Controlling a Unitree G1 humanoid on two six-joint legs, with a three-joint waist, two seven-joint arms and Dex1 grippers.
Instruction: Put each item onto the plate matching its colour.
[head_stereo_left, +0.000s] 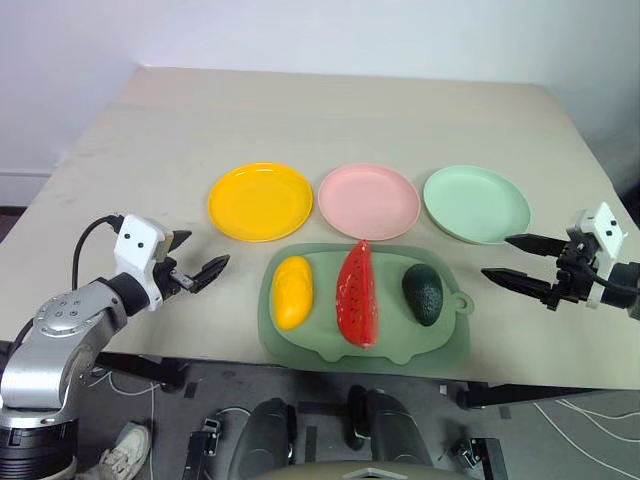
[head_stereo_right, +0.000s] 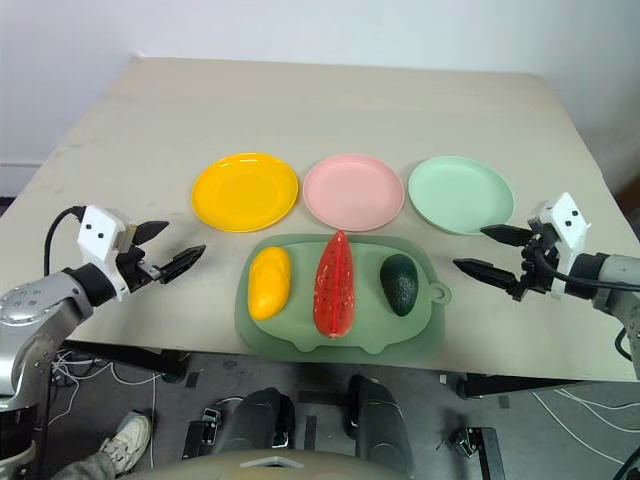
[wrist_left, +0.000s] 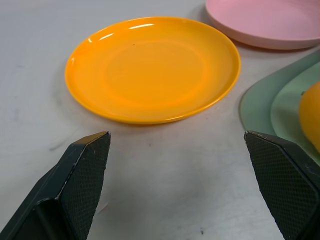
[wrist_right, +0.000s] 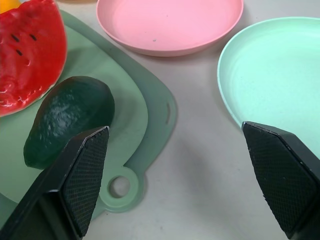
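Bare table (head_stereo_left: 330, 110) spans the upper half of the frame. Mid-frame, the yellow plate (head_stereo_left: 260, 201), pink plate (head_stereo_left: 368, 200) and mint plate (head_stereo_left: 476, 203) form a row with narrow gaps. Directly below, the sage tray (head_stereo_left: 300, 345) holds the mango (head_stereo_left: 291, 291), watermelon wedge (head_stereo_left: 357, 293) and avocado (head_stereo_left: 423, 293), with gaps between them. Tabletop lies open on both sides of the tray.

This looks like a robot test room or lab rather than a home. A plain pale table (head_stereo_left: 330, 110) stands against a bare white wall (head_stereo_left: 330, 30), loose cables (head_stereo_left: 580, 440) trail over the grey floor (head_stereo_left: 200, 390), and toy food lies on a tray (head_stereo_left: 300, 345).
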